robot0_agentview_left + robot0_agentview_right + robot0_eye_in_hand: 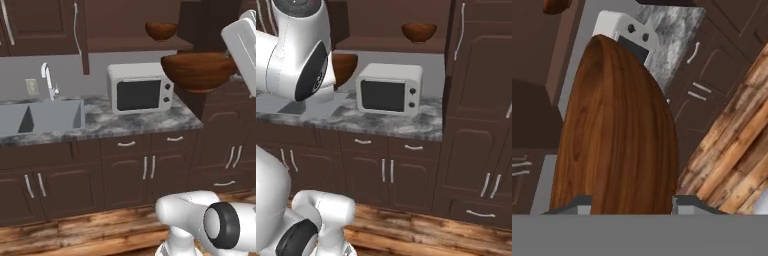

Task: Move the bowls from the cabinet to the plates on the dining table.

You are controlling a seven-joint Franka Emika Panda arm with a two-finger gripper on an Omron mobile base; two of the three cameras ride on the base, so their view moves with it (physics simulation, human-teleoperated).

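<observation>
2 reddish-brown wooden bowls seen from the left base camera. Held bowl at upper right, hanging in the air, upright, right edge meeting the white arm at the frame's right border. Second bowl smaller, at top centre, resting on the open cabinet shelf. White microwave at centre on a grey marble counter, below and left of the held bowl. Grey sink with a silver faucet at left. Dark brown drawers and doors across the lower half, wood-plank floor at the bottom.

From the right base camera: 2 bowls again. Held bowl at upper left, partly hidden behind the large white arm joint. Second bowl at top centre on the cabinet shelf. Microwave at centre on the counter, tall dark cabinet doors at right.

From the hand camera: 1 bowl fills the centre, seen edge-on, wood grain running up the frame. Gripper at bottom centre, clenched on the bowl, grey finger tips touching its sides. Microwave at the top, floor planks at lower right.
</observation>
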